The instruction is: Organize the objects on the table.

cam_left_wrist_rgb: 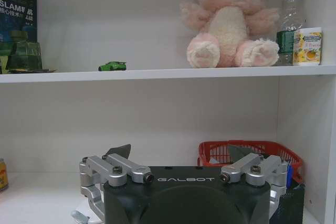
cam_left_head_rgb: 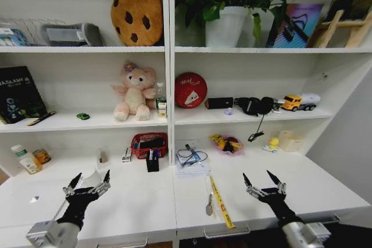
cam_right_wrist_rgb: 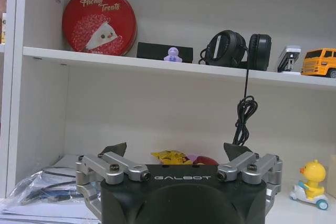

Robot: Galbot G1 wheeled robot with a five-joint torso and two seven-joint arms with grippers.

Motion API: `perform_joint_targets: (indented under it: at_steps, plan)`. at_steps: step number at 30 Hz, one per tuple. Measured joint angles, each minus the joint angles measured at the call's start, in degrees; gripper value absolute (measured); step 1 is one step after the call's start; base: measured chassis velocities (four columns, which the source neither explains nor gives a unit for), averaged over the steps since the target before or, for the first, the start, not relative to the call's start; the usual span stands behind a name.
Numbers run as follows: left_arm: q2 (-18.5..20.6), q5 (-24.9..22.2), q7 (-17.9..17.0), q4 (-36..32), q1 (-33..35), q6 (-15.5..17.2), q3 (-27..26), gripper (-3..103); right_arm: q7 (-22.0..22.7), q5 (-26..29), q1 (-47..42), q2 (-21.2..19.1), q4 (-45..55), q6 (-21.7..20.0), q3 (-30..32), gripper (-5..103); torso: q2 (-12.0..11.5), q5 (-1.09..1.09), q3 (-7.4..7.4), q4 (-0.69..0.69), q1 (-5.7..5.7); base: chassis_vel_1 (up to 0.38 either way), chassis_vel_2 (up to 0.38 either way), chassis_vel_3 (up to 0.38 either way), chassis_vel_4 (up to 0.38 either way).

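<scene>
Hovering low over the front of the desk (cam_left_head_rgb: 133,201), the left end effector (cam_left_head_rgb: 88,180) has its fingers spread and holds nothing; the right end effector (cam_left_head_rgb: 264,182) hangs over the desk's right half, likewise spread and empty.

Between them on the desk: a yellow tape measure (cam_left_head_rgb: 221,202) laid lengthwise, with a small metal piece (cam_left_head_rgb: 209,204) just beside it. Behind these, a bagged blue cable on papers (cam_left_head_rgb: 192,160). A red mesh basket (cam_left_head_rgb: 149,144) stands at the shelving's centre post, a black pen holder (cam_left_head_rgb: 153,161) in front of it. Medicine bottles (cam_left_head_rgb: 26,159) stand at the far left.

Middle shelf, left bay: green toy car (cam_left_head_rgb: 83,116), pink plush bear (cam_left_head_rgb: 135,92), clear bottle with green label (cam_left_head_rgb: 160,96) just beside the bear. Right bay: red round tin (cam_left_head_rgb: 190,90), black headphones (cam_left_head_rgb: 254,105) with cord hanging down, yellow toy truck (cam_left_head_rgb: 297,102).

Left wrist view shows the car (cam_left_wrist_rgb: 112,66) side-on, well apart from the bear (cam_left_wrist_rgb: 229,22), and a yellow-labelled jar (cam_left_wrist_rgb: 307,46) in front of the bottle (cam_left_wrist_rgb: 287,30). Right wrist view shows a small purple figure (cam_right_wrist_rgb: 172,54) on the shelf and a yellow duck toy (cam_right_wrist_rgb: 312,184) on the desk.
</scene>
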Motion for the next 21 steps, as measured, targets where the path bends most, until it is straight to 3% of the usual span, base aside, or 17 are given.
perform_joint_targets:
  at_steps: [9,21]
  plan:
    - [0.00,0.00,0.00,0.00,0.00,0.00,0.00,100,0.05,0.04,0.13,-0.03,-0.12,-0.07,-0.07,100,0.00,-0.01,0.00,0.00,0.00,0.141,0.154,-0.143,-0.150]
    - [0.00,0.00,0.03,0.00,0.00,0.00,0.00,100,0.09,0.08,0.21,-0.03,-0.19,-0.13,-0.11,100,-0.01,0.02,0.01,0.01,0.01,0.269,0.269,-0.274,-0.267]
